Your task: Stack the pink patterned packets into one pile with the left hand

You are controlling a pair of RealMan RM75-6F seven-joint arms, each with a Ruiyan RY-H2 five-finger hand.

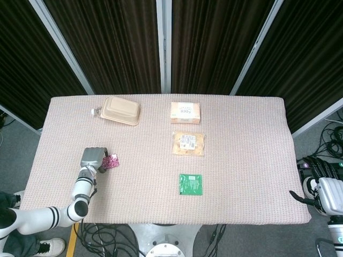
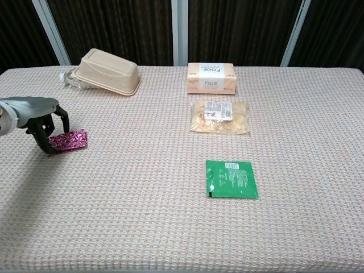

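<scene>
Table layout, left to right
Packet [image 2: 68,140] lies on the table's [image 2: 142,227] left side, container [image 2: 108,71] behind it; box [image 2: 211,77], bag [image 2: 219,116], sachet [image 2: 231,178] line up mid-table.

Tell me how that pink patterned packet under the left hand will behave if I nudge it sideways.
The pink patterned packet looks thin and flat, so it is probably light and floppy, not stiff. On the coarse woven tablecloth it may drag or crumple rather than slide. The left hand has fingertips at its edge, so it could flip.
</scene>
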